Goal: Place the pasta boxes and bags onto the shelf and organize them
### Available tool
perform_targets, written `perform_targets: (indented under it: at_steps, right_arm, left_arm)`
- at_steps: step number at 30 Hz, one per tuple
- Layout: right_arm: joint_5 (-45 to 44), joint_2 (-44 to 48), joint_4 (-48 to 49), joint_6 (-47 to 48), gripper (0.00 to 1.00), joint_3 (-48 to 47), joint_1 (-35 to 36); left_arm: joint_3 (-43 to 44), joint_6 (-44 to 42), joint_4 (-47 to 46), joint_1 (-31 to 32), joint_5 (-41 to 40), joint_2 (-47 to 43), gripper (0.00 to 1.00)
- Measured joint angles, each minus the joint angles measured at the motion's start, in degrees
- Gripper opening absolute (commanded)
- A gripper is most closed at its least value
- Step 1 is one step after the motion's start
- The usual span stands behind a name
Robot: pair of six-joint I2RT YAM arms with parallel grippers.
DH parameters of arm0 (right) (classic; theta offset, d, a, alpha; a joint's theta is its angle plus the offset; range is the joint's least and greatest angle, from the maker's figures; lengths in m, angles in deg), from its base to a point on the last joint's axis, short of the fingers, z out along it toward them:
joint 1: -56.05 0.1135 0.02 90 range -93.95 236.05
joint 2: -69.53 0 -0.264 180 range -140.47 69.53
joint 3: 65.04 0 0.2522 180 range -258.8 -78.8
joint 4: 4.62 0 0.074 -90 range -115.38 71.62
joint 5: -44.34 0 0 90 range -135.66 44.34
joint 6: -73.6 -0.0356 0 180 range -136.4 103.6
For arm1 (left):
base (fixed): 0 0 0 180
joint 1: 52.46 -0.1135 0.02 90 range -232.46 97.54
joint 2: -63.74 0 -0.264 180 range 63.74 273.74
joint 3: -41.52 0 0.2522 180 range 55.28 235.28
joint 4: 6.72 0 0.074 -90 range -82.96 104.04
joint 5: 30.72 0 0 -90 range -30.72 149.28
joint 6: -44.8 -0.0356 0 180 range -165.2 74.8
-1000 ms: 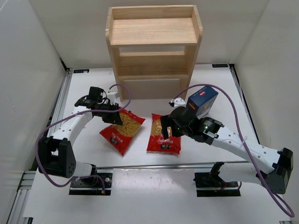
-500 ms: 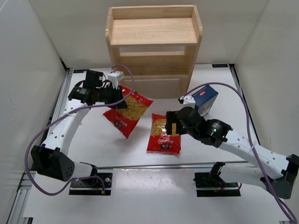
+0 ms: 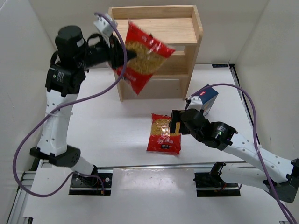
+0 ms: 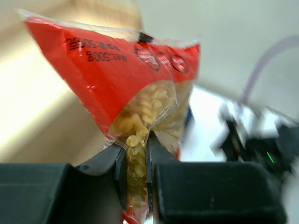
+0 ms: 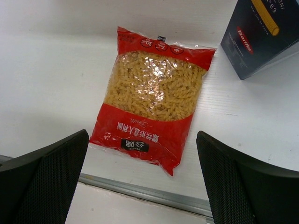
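The held bag [image 3: 145,53] is of thin, glossy red plastic with a clear window full of yellow spiral pasta; it hangs crumpled and tilted in the air, in front of the upper tier of the shelf [image 3: 196,23]. The shelf is of pale, smooth wood and stands at the far edge of the worktop [image 3: 117,126]. The left gripper [image 3: 124,56] is clamped on this bag; in the wrist view its dark fingers [image 4: 119,168] pinch the window part between them. The left arm stands tall from the near left corner, with the wrist turned level toward the shelf.

The second bag [image 3: 163,134] lies flat near the middle of the near edge, its film wrinkled. The right gripper [image 3: 175,122] hangs above it with its jaws wide apart, touching nothing. The right arm reaches low from the near right corner.

The dark blue cardboard box [image 3: 204,100] stands toward the right edge, apart from the bag
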Motion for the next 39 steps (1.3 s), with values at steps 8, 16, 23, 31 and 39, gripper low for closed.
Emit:
perform_targets:
  at_steps: [8,16,23,31,39]
  right_arm:
    - [-0.35,-0.17,-0.02,-0.5,1.0,0.0,0.0]
    - [-0.46,-0.92,-1.55,-0.44,1.0,0.0,0.0]
    - [-2.19,-0.92,-4.98,-1.4,1.0,-0.02,0.0]
    - [-3.21,-1.49,-5.97,-2.84,1.0,-0.02,-0.02]
    - [-2.8,-4.81,-6.16,-2.54,1.0,-0.02,0.0]
  left_arm:
    - [21.53,-0.02,-17.55,0.17,-10.97,14.49,0.11]
    - [21.97,-0.07,-34.49,0.17,-23.98,25.38,0.11]
    - [21.11,-0.02,-42.84,-0.04,-33.14,31.5,0.11]
    - [16.39,0.0,-44.61,-0.15,-41.77,30.82,0.12]
    - [13.49,-0.11,-46.64,-0.17,-43.28,29.99,0.41]
